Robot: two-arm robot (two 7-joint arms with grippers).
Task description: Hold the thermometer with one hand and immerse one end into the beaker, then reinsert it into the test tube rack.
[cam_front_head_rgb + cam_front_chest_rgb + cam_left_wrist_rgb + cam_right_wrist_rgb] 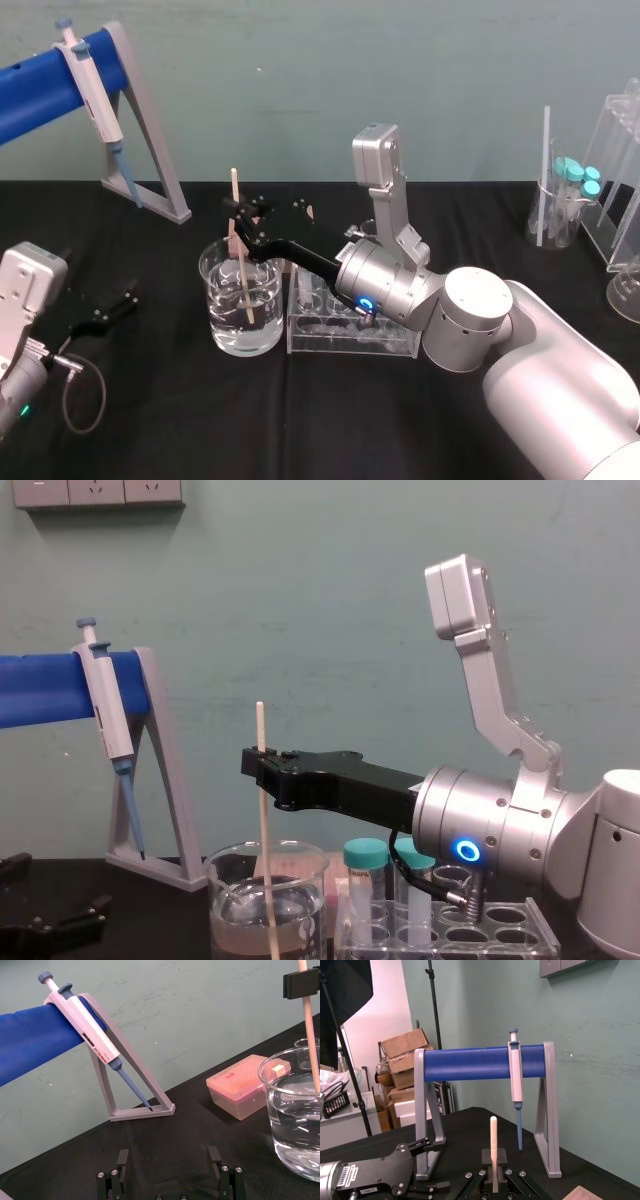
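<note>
The thermometer (242, 262) stands nearly upright in the beaker (214, 300), with its lower end under the water and its top well above the rim. The right gripper (237, 212) is clenched on it near the upper end. In the chest view the black fingers (300, 775) reach in from 3 o'clock and pinch the thermometer (264, 830) above the beaker (228, 912). The tip seems to hang short of the glass bottom, though the water bends the view and I cannot be sure. In the right wrist view the thermometer (493, 1137) rises straight up out of the closed jaws.

The beaker sits on the black table (150, 420), touching or just beside the rack (350, 338), which lies at its 3 o'clock. Two teal-capped tubes (365, 880) stand in the rack (540, 925), below the right arm.

The left gripper (105, 312) rests low over the table at 9 o'clock from the beaker, well apart from it. Its fingers (122, 1160) are spread wide and grasp nothing.

At 11 o'clock from the beaker a pipette (95, 90) hangs on the stand (150, 150). In the left wrist view a pink box (240, 1085) sits beyond the beaker (280, 1110).
</note>
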